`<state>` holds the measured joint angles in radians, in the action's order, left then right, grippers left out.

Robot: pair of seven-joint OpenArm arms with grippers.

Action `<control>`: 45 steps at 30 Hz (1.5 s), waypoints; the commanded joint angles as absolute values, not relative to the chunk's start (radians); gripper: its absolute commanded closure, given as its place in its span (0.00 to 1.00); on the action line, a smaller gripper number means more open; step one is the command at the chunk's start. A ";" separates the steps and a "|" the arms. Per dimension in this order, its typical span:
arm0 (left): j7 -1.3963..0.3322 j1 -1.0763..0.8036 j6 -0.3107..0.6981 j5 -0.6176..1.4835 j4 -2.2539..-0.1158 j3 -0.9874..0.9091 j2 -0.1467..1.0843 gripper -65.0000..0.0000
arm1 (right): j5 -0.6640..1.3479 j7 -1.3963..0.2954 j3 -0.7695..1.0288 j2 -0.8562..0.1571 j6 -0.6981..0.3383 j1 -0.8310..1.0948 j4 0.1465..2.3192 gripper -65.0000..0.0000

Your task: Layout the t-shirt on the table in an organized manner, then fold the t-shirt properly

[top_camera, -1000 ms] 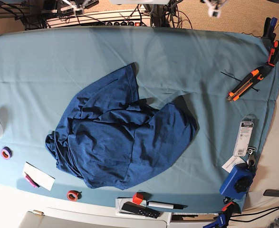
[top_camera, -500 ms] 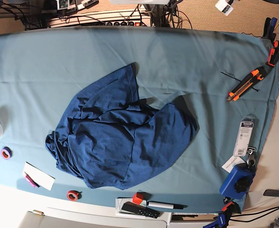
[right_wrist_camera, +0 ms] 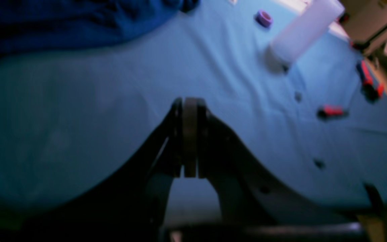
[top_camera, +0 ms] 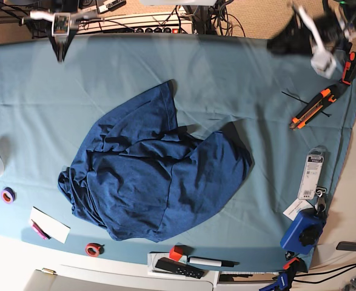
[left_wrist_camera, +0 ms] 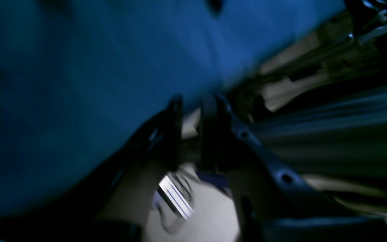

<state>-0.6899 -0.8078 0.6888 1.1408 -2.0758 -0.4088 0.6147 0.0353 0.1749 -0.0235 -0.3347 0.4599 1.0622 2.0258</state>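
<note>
The dark navy t-shirt lies crumpled in the middle of the table, one part reaching toward the far side. Its edge shows at the top left of the right wrist view. My right gripper hangs over the far left of the table, well away from the shirt, its fingers pressed shut on nothing. My left gripper hovers over the far right corner. In the blurred left wrist view its fingers stand a narrow gap apart, empty, above the teal cloth.
An orange utility knife, a packaged item and a blue clamp lie along the right edge. Tape rings, a white card and a remote sit at the near edge. A white cylinder stands at the left.
Both arms have swung in over the table's far edge in the base view, right gripper at far left, left gripper at far right. The t-shirt has not moved.
</note>
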 commanded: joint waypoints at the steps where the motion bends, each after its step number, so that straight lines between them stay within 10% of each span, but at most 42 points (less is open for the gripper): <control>1: -0.659 -0.789 0.698 1.137 -2.090 -0.416 0.621 0.86 | 0.030 0.197 -0.019 -0.340 0.441 1.055 2.042 1.00; 13: -0.529 -0.529 0.698 0.844 -2.089 -0.416 0.480 0.86 | 0.157 0.104 -0.019 -0.341 -0.122 0.740 2.042 1.00; 18: -0.522 -0.444 0.662 0.772 -2.089 -0.414 0.443 0.86 | 0.180 0.086 -0.019 -0.340 -0.094 0.642 2.042 1.00; 28: -0.522 -0.335 0.663 0.735 -2.086 -0.367 0.443 0.77 | 0.072 0.046 -0.019 -0.258 0.374 0.561 2.042 1.00; 34: -0.463 -0.259 0.652 0.536 -2.018 -0.117 0.443 0.70 | -0.027 -0.194 -0.018 -0.229 0.141 0.549 2.042 0.96; 39: -0.447 -0.185 0.540 0.484 -1.990 0.035 0.443 0.70 | -0.026 -0.382 -0.018 -0.183 -0.034 0.550 2.042 0.70; 45: -0.448 -0.171 0.543 0.471 -1.990 0.064 0.443 0.70 | 0.128 -0.421 -0.018 -0.093 0.001 0.557 2.042 0.65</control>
